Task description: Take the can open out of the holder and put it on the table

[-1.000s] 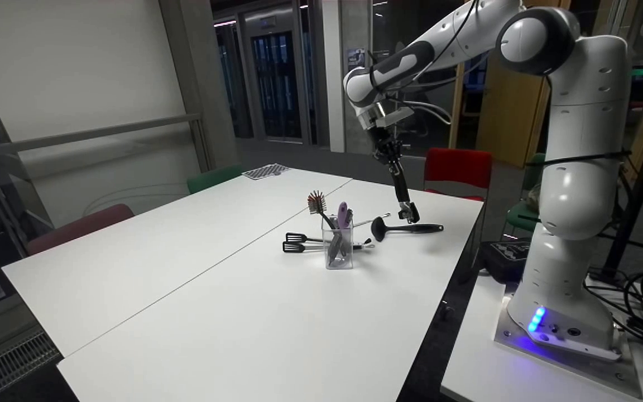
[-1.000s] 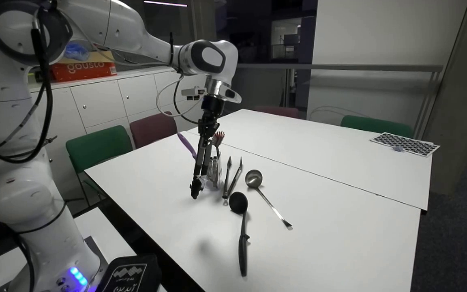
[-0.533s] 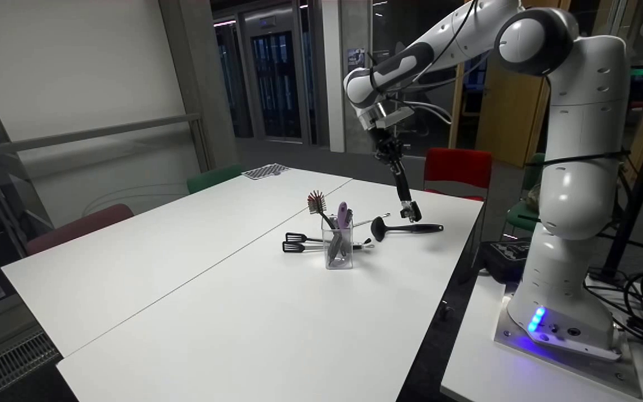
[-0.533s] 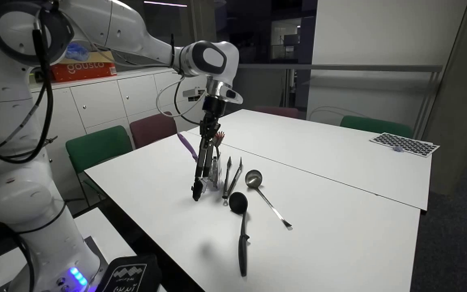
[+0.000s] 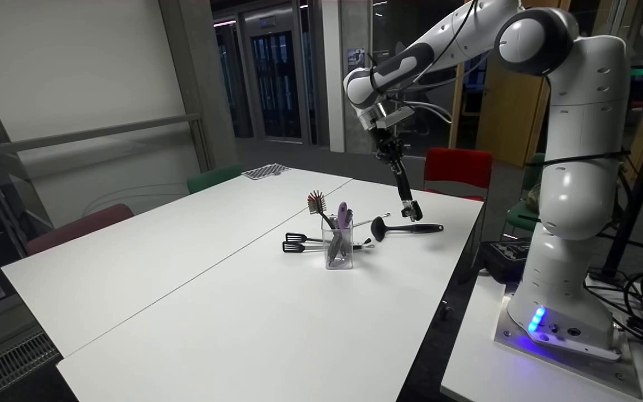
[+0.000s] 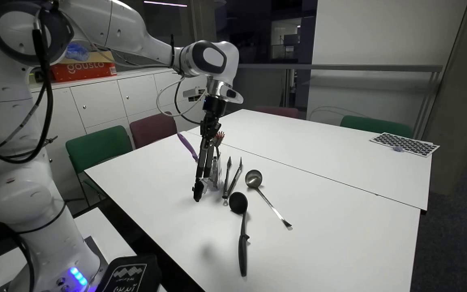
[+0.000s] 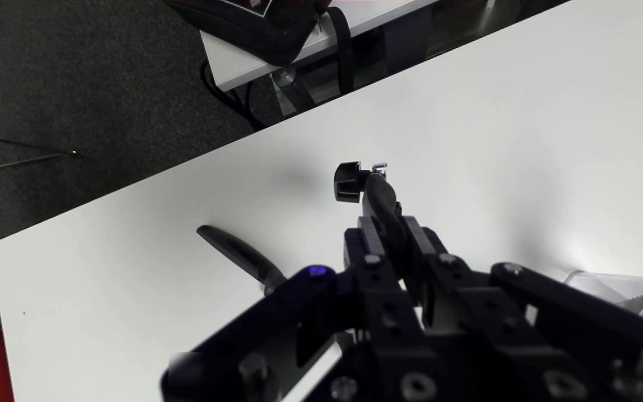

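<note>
Gripper (image 7: 394, 224): and it's clamped on the can opener (image 7: 380, 192)!
Can opener: dangling below the gripper, over the bench (image 5: 277, 324).
Holder (image 5: 347, 248): apart from the gripper, utensils (image 5: 342, 216) inside.

— What is lost of the holder (image 7: 606, 285)?
— The wrist view's right edge cuts it off; in an exterior view the gripper (image 6: 202, 177) hides part of it.
— And the can opener (image 7: 380, 198)?
— Its upper handle goes out of sight in the gripper.
— The black ladle (image 7: 241, 255)?
— In the wrist view the gripper covers its bowl end.
— The steel ladle (image 5: 378, 218)?
— In an exterior view its bowl is lost behind the holder, the middle of the tongs (image 5: 293, 247) partly so.
— The case (image 6: 130, 275)?
— Its near end is cropped, its finest lettering too small to read.
</note>
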`<state>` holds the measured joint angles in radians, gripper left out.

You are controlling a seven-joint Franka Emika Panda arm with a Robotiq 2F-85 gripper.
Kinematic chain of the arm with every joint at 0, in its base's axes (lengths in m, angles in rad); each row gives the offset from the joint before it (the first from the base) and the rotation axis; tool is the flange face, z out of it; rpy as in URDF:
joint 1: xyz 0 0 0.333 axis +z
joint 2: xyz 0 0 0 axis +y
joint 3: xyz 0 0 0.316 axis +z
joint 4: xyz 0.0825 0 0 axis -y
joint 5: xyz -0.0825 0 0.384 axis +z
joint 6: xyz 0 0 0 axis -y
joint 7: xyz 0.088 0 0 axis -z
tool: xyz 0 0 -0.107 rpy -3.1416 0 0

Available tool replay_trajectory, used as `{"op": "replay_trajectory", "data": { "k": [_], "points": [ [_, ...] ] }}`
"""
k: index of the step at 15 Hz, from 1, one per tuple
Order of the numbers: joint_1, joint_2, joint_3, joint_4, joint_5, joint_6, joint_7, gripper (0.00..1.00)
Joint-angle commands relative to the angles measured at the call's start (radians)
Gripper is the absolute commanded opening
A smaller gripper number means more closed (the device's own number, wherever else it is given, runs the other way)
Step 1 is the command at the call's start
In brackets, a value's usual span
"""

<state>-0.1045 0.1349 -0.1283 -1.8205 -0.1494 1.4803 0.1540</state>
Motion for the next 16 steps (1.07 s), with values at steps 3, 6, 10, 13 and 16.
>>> {"op": "replay_trajectory", "data": {
  "k": [3, 6, 10, 13, 16],
  "points": [
    [-0.001, -0.002, 0.006, 0.002, 0.0, 0.001, -0.017, 0.13],
    [-0.001, -0.002, 0.007, 0.002, 0.0, 0.001, -0.017, 0.13],
    [-0.001, -0.002, 0.007, 0.002, 0.0, 0.001, -0.017, 0.13],
    [-0.025, 0.041, -0.013, 0.043, 0.02, -0.021, -0.025, 0.03],
    [-0.06, 0.105, -0.053, 0.105, 0.012, -0.068, -0.005, 0.03]
  ]
}}
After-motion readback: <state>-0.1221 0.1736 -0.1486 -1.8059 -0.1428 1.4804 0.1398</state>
